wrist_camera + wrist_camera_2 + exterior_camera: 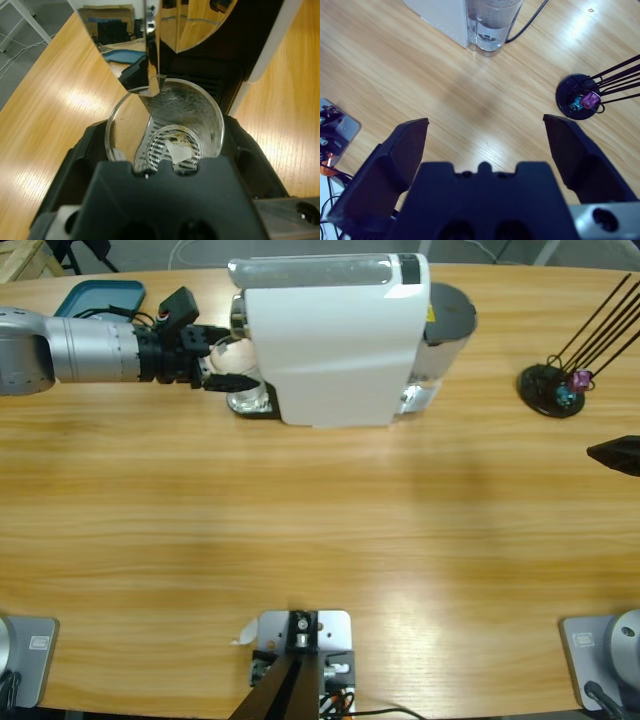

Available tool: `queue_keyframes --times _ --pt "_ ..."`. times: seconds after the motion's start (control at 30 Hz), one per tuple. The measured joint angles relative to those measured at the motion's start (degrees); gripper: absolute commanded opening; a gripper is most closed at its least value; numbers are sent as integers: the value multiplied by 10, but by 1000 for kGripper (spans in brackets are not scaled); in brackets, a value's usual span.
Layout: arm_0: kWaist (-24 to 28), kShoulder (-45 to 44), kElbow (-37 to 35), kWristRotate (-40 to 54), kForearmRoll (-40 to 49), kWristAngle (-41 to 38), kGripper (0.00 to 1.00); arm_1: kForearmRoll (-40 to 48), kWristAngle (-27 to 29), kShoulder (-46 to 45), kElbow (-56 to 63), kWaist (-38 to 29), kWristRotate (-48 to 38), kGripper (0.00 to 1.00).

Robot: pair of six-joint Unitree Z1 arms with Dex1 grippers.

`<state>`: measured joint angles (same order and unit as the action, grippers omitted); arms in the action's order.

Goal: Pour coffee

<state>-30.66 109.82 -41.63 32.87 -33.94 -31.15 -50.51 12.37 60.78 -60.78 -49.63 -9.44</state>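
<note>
The left pincer (165, 165) is open around a clear glass (165, 125), a trace of coffee (175, 137) inside, under the white coffee machine (335, 340) spout, where a hasty withdrawal could clip it; the right pincer (485, 145) hangs released above the counter (320, 510).

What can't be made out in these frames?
- High view: the glass cup is mostly hidden by the white coffee machine and the left gripper.
- Left wrist view: coffee level unreadable.
- High view: the right gripper is cut off by the edge.
</note>
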Motion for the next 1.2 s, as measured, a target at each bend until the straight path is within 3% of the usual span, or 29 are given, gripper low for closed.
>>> queue_keyframes --times 0.43,0.63,0.73,0.77,0.8,0.87,0.93,1.0,1.2 --pt "0 -5 9 -27 -12 0 1000 0 -5 0 0 0 0 1000" --pt "43 -102 44 -60 -15 9 1000 2 -8 2 -17 0 -4 997" --pt "53 -173 65 -114 13 82 1000 -3 -3 19 -52 5 -15 934" --pt "54 -199 67 -134 38 109 1000 -4 -3 28 -71 13 -16 896" --pt "54 -222 68 -147 62 125 1000 -5 -4 36 -89 22 -16 790" --pt "50 -266 69 -166 111 141 1000 -6 -10 59 -133 43 -16 521" --pt "41 -309 69 -193 158 148 1000 -8 -20 86 -175 59 -9 178" --pt "31 -361 69 -230 219 158 1000 -12 -40 122 -224 74 6 0" --pt "9 -447 69 -326 386 188 1000 -43 -98 237 -374 120 61 0"
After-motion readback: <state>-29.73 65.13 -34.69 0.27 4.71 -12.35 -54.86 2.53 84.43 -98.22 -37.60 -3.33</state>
